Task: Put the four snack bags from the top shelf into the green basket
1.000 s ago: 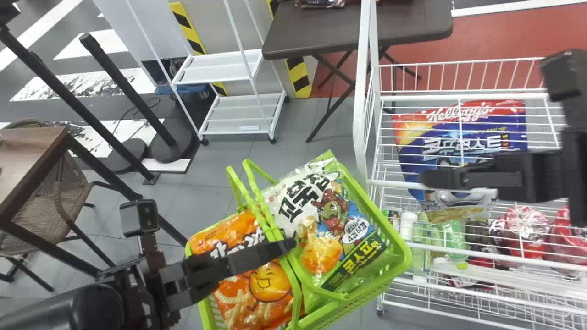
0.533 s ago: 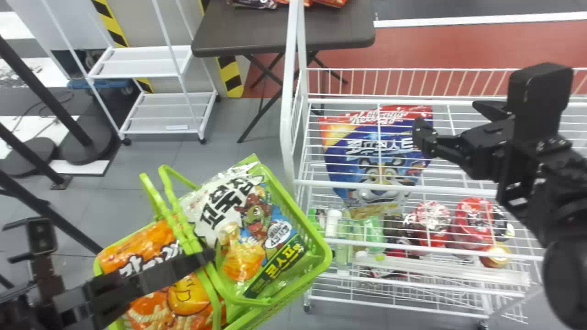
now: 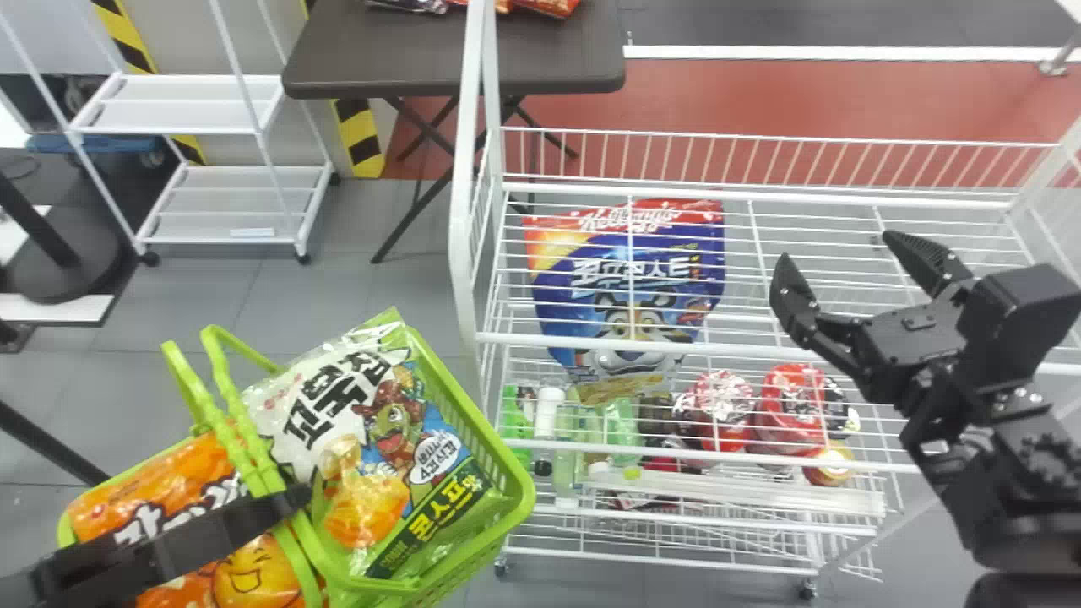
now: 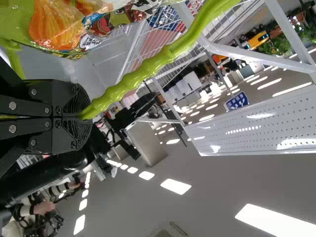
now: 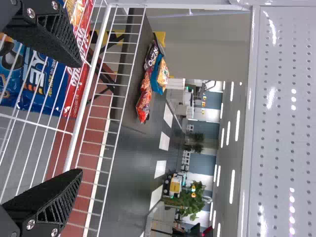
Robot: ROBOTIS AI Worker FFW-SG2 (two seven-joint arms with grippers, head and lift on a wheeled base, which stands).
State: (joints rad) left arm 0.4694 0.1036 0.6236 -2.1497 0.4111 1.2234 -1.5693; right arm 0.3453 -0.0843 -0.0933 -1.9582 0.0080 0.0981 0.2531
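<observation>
1. Left gripper (image 3: 298, 496): at 8 o'clock in the head view, over the green basket (image 3: 508, 463). Fingers are closed together on the basket's handle (image 4: 148, 66); nothing else is in their grip.
2. Right gripper (image 3: 836, 247): just short of 3 o'clock in the head view, at the white wire rack (image 3: 760, 196). Fingers stand wide apart, with nothing between them.
3. Snack bags: two are noted inside the basket. The white-and-green bag (image 3: 397, 439) lies toward its 2 o'clock end; the orange bag (image 3: 181, 477) lies toward 8 o'clock, partly behind the left gripper.
4. Blue-and-red bag (image 3: 659, 295): near the dial's centre, seen through the rack's wires. Its shelf level cannot be told.
5. Lower in the rack: red packs (image 3: 790, 397) at 4 o'clock, bottles (image 3: 621, 431) between 5 and 6.
6. Dark table (image 3: 456, 63): between 11 and 12 o'clock, bearing red packets (image 5: 144, 96).
</observation>
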